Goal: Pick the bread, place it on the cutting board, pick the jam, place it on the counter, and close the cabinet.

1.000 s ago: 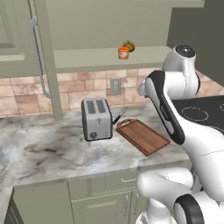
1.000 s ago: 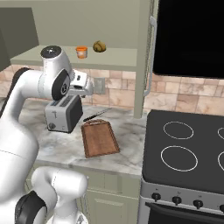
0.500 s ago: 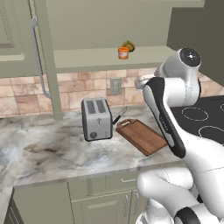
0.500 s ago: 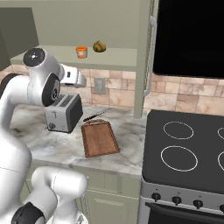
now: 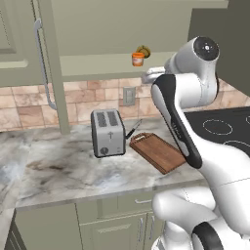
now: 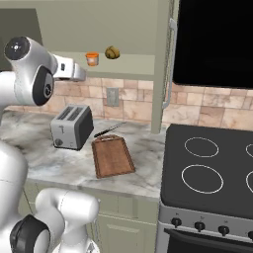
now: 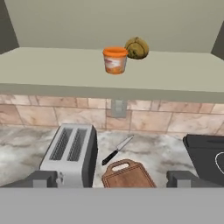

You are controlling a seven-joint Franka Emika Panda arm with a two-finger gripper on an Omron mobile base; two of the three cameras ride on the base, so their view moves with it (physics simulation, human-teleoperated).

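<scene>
The bread point(image 7: 137, 48) sits at the back of the open cabinet point(image 7: 109, 72) shelf, above and ahead of my gripper point(image 7: 113, 178), just right of and behind the jam point(image 7: 115, 60); I judge it light, soft and easily crushed, best pinched gently across its round middle; the jar looks rigid and smooth; nearest, below the fingers, lies the cutting board point(image 7: 128, 175) on the counter point(image 7: 153, 153), the toaster point(image 7: 70, 154) to its left; the jaws stand wide apart and empty; my arm is raised, forearm level, hand facing the shelf
</scene>
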